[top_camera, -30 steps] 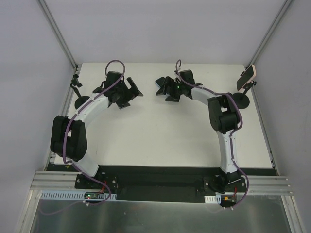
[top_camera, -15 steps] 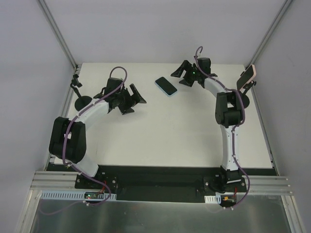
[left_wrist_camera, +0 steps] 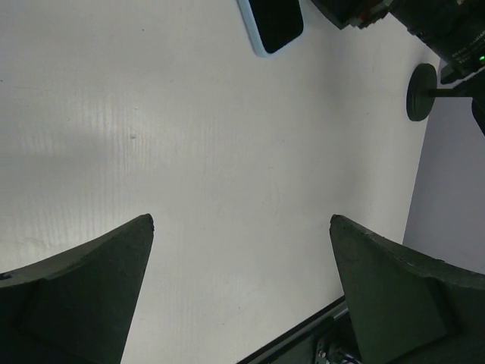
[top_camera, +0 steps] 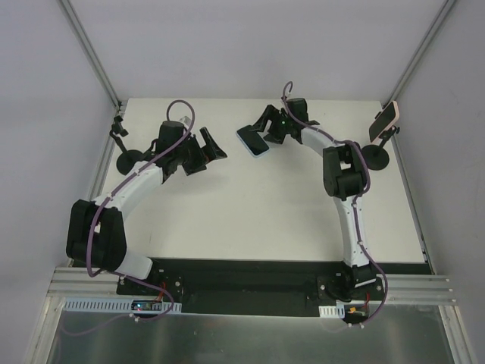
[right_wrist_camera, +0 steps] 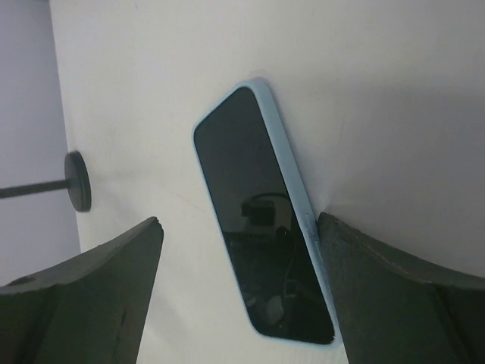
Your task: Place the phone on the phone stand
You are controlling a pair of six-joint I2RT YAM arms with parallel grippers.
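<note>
Your left arm stretches forward and inward, its jaws spread wide and facing down. Your right arm stands tall, forearm folded inward, its jaws parted wide, low over the table.

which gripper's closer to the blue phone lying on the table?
Right. The right gripper hangs open over the blue phone, a finger on either side; the left gripper, also open, sits off to its left, apart.

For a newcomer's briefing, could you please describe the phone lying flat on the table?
Look at the far middle of the white table, just by the right gripper. There a phone lies flat, screen up. Its case is light blue, whereas the other phone, pinkish, sits on the right-hand stand.
</note>
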